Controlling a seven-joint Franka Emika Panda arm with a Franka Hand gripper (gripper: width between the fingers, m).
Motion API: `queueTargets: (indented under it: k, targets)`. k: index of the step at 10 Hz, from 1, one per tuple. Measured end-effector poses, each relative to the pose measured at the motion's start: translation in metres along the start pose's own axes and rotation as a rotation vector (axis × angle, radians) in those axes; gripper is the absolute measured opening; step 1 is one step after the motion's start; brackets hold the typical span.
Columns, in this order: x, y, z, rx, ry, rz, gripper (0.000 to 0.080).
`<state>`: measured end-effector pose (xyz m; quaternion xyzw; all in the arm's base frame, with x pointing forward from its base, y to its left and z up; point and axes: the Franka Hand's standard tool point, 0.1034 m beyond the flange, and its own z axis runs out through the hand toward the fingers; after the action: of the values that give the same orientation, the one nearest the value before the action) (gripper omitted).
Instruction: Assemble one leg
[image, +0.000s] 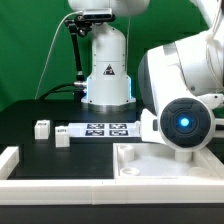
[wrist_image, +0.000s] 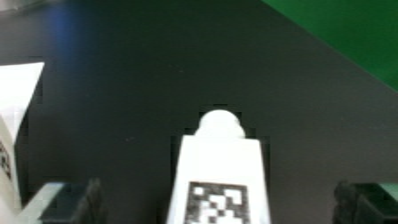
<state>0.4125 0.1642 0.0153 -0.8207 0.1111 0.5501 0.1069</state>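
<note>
I am holding my pincer (wrist_image: 214, 203) spread wide over the matte black desk (image: 40, 145), its two dark fingers (wrist_image: 68, 200) standing well apart and pinching nothing. Between them the small white rectangular leg (wrist_image: 217, 165) is showing, its square black-and-white tag facing my wrist camera and a rounded white peg at its far end. Dark gaps are lying between the leg and each finger, so neither one is touching it. I cannot tell from the wrist view which edge of the desk the leg is nearest. In the exterior view my own bulky white arm housing with its glowing blue ring (image: 185, 118) is blocking both pincer and leg from sight. That housing is looming over the large white square tray-like piece with raised rims (image: 140, 160), which is lying near the desk's front edge on the exterior view's right. The thin flat white marker board (image: 100, 130) is lying toward the middle of the desk, in front of my white base (image: 105, 70). Near its end on the exterior view's left a second small white block with a tag (image: 42, 127) is standing on the desk, apart from the board. A white flat piece (wrist_image: 18, 100) is cutting into the border of the wrist view, too cropped to identify, and green backdrop (wrist_image: 338, 30) is filling the corner beyond the desk.
</note>
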Motion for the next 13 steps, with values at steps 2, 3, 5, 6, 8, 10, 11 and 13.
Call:
queueTargets:
  k: [2, 3, 5, 6, 8, 10, 11, 13]
  targets:
    - [0.004, 0.0035, 0.0017, -0.008, 0.059, 0.002, 0.0649]
    - [0.0068, 0.0041, 0.0015, -0.006, 0.07, 0.004, 0.0649]
    - [0.0076, 0.0046, 0.0023, -0.004, 0.072, 0.005, 0.0649]
    - [0.0076, 0.0047, 0.0024, -0.004, 0.071, 0.005, 0.053]
    - [0.0076, 0.0047, 0.0024, -0.004, 0.071, 0.005, 0.0353]
    - [0.0077, 0.0047, 0.0025, -0.004, 0.071, 0.006, 0.0291]
    - [0.0077, 0.0047, 0.0025, -0.004, 0.071, 0.006, 0.0291]
    - [0.0077, 0.0047, 0.0025, -0.004, 0.071, 0.006, 0.0291]
